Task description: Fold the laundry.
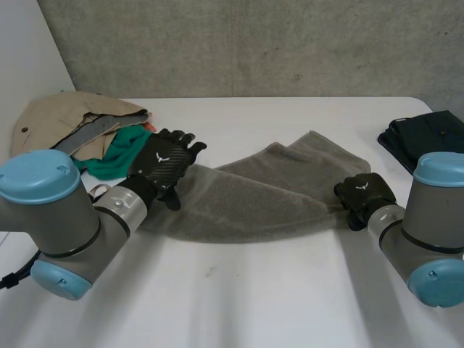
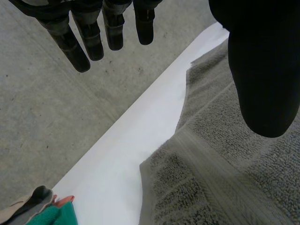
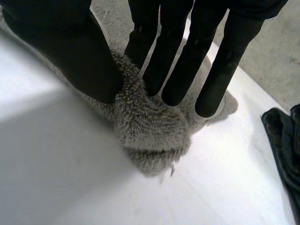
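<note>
White desk (image 1: 239,290). Grey towel (image 1: 254,199) lies bunched lengthwise across its middle. Left hand (image 1: 168,163) over the left end, fingers spread, gripping nothing. Right hand (image 1: 365,194) pinches the right end against its thumb. Step, likely: taking hold. Next: the left must grasp its end.

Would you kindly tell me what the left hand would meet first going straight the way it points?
Probably nothing close: the left hand points past the grey towel over bare table toward the concrete wall; height unclear.
</note>
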Robot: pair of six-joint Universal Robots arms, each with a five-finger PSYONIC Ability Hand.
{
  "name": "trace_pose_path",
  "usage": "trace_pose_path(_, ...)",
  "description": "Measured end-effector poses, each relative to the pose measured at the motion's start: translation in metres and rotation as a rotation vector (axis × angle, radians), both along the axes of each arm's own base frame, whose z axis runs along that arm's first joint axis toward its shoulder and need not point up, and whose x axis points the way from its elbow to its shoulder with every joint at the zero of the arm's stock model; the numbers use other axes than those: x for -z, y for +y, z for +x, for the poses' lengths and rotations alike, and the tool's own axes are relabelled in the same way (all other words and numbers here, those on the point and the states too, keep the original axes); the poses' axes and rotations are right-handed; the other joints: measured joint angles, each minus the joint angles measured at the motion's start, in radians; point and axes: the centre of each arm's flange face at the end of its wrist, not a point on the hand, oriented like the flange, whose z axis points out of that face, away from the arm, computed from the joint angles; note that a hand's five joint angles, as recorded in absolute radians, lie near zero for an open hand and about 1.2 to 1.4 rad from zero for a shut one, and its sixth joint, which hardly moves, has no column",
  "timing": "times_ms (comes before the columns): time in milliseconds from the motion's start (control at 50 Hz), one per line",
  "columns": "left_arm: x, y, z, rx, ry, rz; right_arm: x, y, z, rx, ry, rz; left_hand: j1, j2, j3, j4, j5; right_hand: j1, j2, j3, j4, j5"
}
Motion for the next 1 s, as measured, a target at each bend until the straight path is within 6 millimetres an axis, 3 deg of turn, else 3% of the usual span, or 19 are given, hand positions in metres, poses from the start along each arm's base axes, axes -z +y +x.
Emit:
trace_pose_path(140,-0.013,-0.001,-0.002,0.003,0.02,-0.028,-0.013,0.004,0.01,-0.074,-0.025,-0.063,0.0,0.0,0.0,0.0,0.0,0.0,0.0,0.001,0.005,0.0)
trace_pose_path(220,-0.027,-0.002,-0.007,0.017,0.053,-0.038,-0.043,0.016,0.023,-0.174,-0.054,-0.154,0.0,0.0,0.0,0.0,0.0,0.0,0.0,0.001,0.005,0.0)
trace_pose_path(360,-0.046,-0.008,-0.027,0.079,0.1,0.037,-0.113,0.055,0.046,-0.369,-0.135,-0.342,0.0,0.0,0.0,0.0,0.0,0.0,0.0,0.001,0.005,0.0)
trace_pose_path(460,-0.041,-0.016,-0.044,0.127,0.086,0.153,-0.159,0.087,0.054,-0.481,-0.202,-0.455,0.0,0.0,0.0,0.0,0.0,0.0,0.0,0.001,0.005,0.0)
trace_pose_path(580,-0.017,-0.019,-0.06,0.171,0.041,0.303,-0.191,0.111,0.054,-0.551,-0.276,-0.513,0.004,0.001,0.001,0.002,0.0,0.0,0.0,0.001,0.005,0.0)
trace_pose_path(600,-0.011,-0.019,-0.063,0.179,0.033,0.33,-0.197,0.115,0.054,-0.561,-0.295,-0.517,0.036,0.035,0.035,0.037,0.033,0.0,0.0,0.001,0.005,0.0)
trace_pose_path(640,-0.003,-0.017,-0.067,0.19,0.021,0.365,-0.202,0.118,0.053,-0.571,-0.318,-0.517,0.303,0.245,0.245,0.252,0.238,0.0,0.0,0.001,0.005,0.0)
trace_pose_path(660,0.002,-0.017,-0.069,0.194,0.015,0.38,-0.204,0.119,0.052,-0.572,-0.327,-0.515,0.642,0.564,0.538,0.549,0.52,0.0,0.0,0.001,0.005,0.0)
trace_pose_path(740,0.005,-0.019,-0.071,0.175,0.014,0.375,-0.2,0.108,0.049,-0.548,-0.343,-0.485,0.955,0.945,0.937,0.96,0.896,0.0,0.0,0.001,0.005,0.0)
trace_pose_path(800,-0.003,-0.026,-0.069,0.13,0.03,0.326,-0.19,0.091,0.046,-0.512,-0.33,-0.455,0.955,0.964,0.961,0.989,0.898,0.0,0.0,0.001,0.005,0.0)
trace_pose_path(900,-0.046,-0.049,-0.056,0.003,0.117,0.129,-0.166,0.048,0.042,-0.423,-0.275,-0.413,0.955,0.964,0.961,0.989,0.898,0.0,0.0,0.001,0.005,0.0)
trace_pose_path(1000,-0.102,-0.062,-0.041,-0.057,0.232,-0.087,-0.162,0.012,0.046,-0.318,-0.238,-0.445,0.955,0.968,0.968,0.993,0.898,0.0,0.0,0.004,0.006,0.0)
